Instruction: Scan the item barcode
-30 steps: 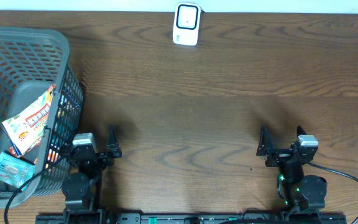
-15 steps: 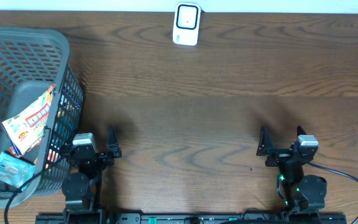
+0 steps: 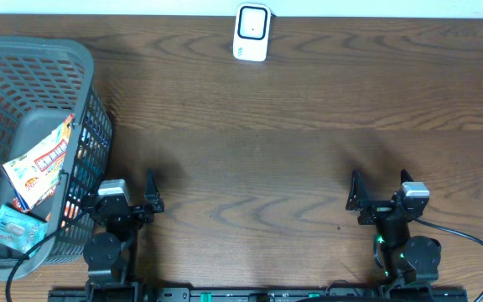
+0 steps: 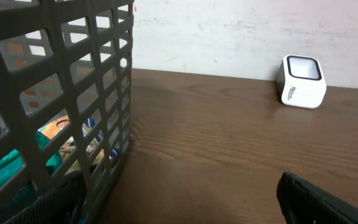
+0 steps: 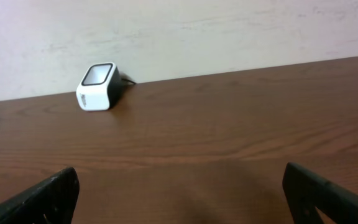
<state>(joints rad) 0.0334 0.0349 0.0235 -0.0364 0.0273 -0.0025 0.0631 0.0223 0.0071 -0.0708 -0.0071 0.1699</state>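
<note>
Your item, a glossy printed packet with lettering too small to read, lies inside the grey plastic lattice basket. The rounded white scanner stands well right of the basket. Your left gripper, beside the basket, and right gripper, far right of it, are both spread wide.

The basket runs off the left edge; print on its packets is unreadably small.

Even, soft light seen overhead; faint shadow patches cast on table. Mild sheen noted there in wrist views; near fingertips rendered blurred.
</note>
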